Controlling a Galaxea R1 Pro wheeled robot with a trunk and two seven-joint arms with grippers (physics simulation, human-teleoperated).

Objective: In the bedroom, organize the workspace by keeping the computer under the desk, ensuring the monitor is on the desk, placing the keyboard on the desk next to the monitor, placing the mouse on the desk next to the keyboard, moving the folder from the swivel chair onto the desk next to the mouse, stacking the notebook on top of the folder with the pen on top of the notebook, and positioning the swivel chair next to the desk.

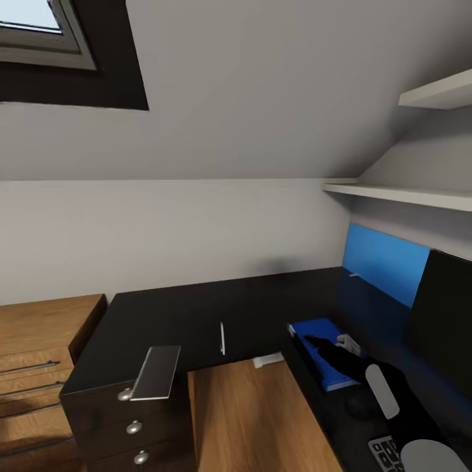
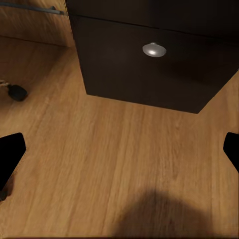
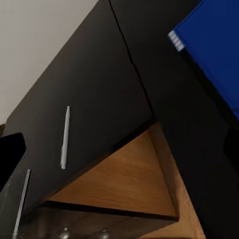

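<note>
Glossy black L-shaped table point(image 1: 196, 314). A flat bright blue folder point(image 1: 313, 331) lies on its right wing, the right gripper point(image 1: 321, 344) over it; jaw state cannot be told. A thin pale pen point(image 1: 223, 338) lies well left of it. A grey-looking notebook point(image 1: 156, 372) overhangs the drawer corner. Left gripper point(image 2: 119, 154) jaws spread above wooden floor point(image 2: 114, 164).

The right gripper point(image 1: 328, 347) hovers over the blue folder point(image 1: 314, 331) on the black desk point(image 1: 190, 314); its fingertips point(image 1: 313, 341) point toward the pen point(image 1: 223, 338), well beyond them, and the notebook point(image 1: 157, 372) farther off.
</note>
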